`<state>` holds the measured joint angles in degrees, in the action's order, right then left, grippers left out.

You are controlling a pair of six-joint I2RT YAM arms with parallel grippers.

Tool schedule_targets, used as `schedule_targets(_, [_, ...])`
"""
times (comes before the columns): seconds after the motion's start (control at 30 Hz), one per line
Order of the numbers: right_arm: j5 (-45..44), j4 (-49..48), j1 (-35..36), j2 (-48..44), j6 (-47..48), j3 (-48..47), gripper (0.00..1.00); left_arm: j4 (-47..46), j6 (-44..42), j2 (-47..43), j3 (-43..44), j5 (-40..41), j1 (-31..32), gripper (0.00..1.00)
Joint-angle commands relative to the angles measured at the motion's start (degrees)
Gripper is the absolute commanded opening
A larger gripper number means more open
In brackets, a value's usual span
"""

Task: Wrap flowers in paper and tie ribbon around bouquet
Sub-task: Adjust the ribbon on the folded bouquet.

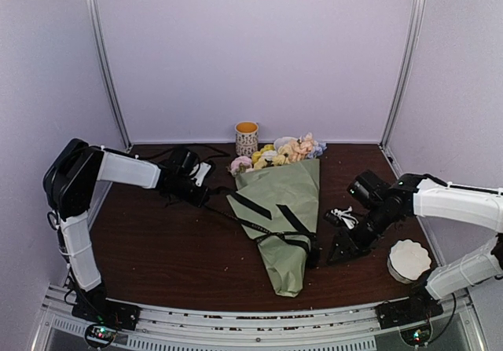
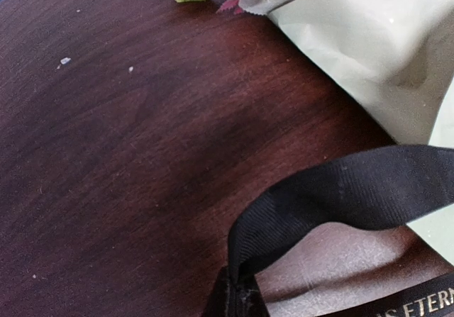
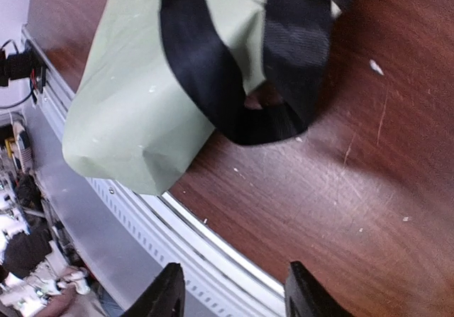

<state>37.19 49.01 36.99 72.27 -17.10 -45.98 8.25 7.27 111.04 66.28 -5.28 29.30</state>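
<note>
Right wrist: right gripper (image 3: 230, 292) parted, empty, near the table (image 3: 355, 189) edge; left gripper (image 1: 203, 195) pinches the ribbon (image 2: 340, 189)

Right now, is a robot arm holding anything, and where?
The left fingers pinch the black ribbon at a fold beside the paper. The right fingers are apart, holding nothing.

My left arm (image 1: 126, 169) stretches low toward centre, left gripper (image 1: 206, 196) pinched shut on the ribbon (image 2: 340, 189), while my right arm (image 1: 456, 202) bends inward, right gripper (image 3: 234, 285) angled down, fingers parted, holding nothing.
</note>
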Motion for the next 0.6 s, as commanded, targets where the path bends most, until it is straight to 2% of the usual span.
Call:
schedule_targets(0.0, [-3.5, -3.2, -0.7, -3.1, -2.5, 0.3, 0.53, -4.2, 0.3, -3.1, -1.4, -1.9, -0.3, 0.00])
schedule_targets(0.1, [-10.8, -9.8, -1.6, -2.6, -9.0, 3.1, 0.53, -4.4, -0.1, -3.7, -1.8, -2.7, -0.3, 0.00])
schedule_targets(0.13, [-10.8, -12.9, -1.6, -1.4, -10.4, 4.3, 0.52, -4.5, -0.1, -3.7, -2.0, -2.8, -0.3, 0.00])
schedule_targets(0.3, [-7.7, -29.4, -1.6, 2.0, -12.2, 7.4, 0.48, -4.7, 0.1, -3.9, -2.1, -3.9, -0.1, 0.00])
schedule_targets(0.47, [-2.8, -42.6, -1.6, 4.9, -14.9, 11.2, 0.52, -4.6, 0.0, -4.2, -2.6, -3.8, 0.0, 0.00])
schedule_targets(0.57, [-1.6, -47.0, -1.6, 8.4, -16.9, 12.7, 0.53, -4.9, 0.1, -4.4, -2.8, -3.9, 0.0, 0.00])
